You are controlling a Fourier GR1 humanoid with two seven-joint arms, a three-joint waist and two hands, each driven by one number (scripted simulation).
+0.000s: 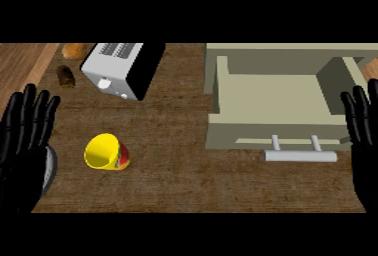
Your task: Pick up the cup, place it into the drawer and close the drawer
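From the head view we look down on a brown wood-grain counter [184, 125]. Our left hand [26, 145] shows at the left edge, fingers straight and pointing up, holding nothing. Our right hand [363, 135] shows at the right edge in the same way, flat and unclenched, touching nothing.

The yellow cup with a red and green side [107, 152] sits on the counter just right of our left hand, apart from it. It is upright, so we see into its yellow mouth. It lies well left of the beige box-shaped drawer [269, 100], which stands pulled open with its bare floor showing. The drawer's pale grey bar handle [301, 156] faces us.

Toward the back left stands a silver and black toaster [122, 70]. Left of it lie a tan bread roll [74, 50] and a darker brown pastry [66, 76].
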